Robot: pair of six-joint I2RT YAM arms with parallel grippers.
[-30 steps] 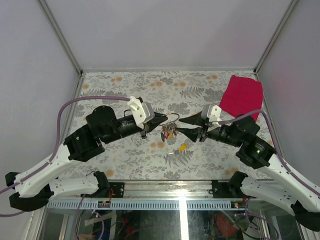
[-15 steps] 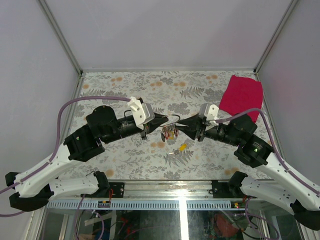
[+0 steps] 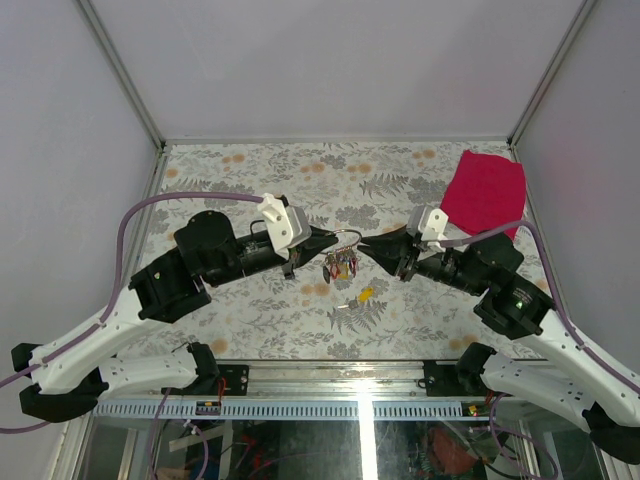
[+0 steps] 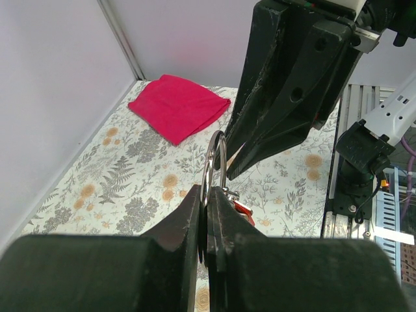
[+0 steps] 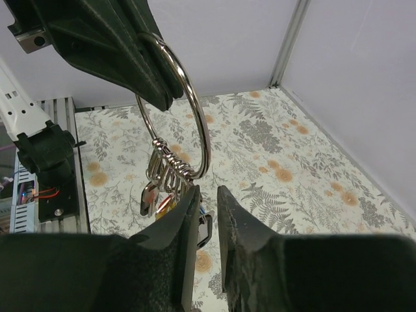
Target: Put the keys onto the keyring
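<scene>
Mid-table, off the surface: left gripper (image 3: 335, 238) is shut tight on the ring (image 5: 207, 136). It pinches the wire at one arc, so the rest of the loop hangs free past the tips. Several keys (image 5: 162, 188) dangle in a bunch from the ring's low side, on small links too fine to make out. One yellow key (image 3: 366, 294) lies loose on the table (image 3: 250, 170), close to the bunch on the side toward the arm bases, not on the ring.

Right gripper (image 5: 207, 195) sits at the ring's right side, beside the bunch. Its jaws show only a thin slit, and I can't tell whether they pinch a key or nothing.

Handling, my read:
- **Ring:** thin polished wire, stiff, springy and slick. It's light, so any nudge will swing or twist it, and flat pads on round wire may let it rotate. Hold it on bare arc, away from the split and the bunch.
- **Keys:** tiny, light and rigid, with a flat metal blade and a thicker plastic head. Take the head, flat faces to the pads. The blade looks too thin and slippery.
- **Yellow key:** lies flat, so expect a scrape pick, and it may skate.
- **Bunch:** hangs loose and will likely crowd your view of the split.

Table is flat with a busy fern print, so small shiny parts get lost on it. Red cloth (image 3: 485, 190) is in the far right corner, soft and matte, well apart from all this.
</scene>
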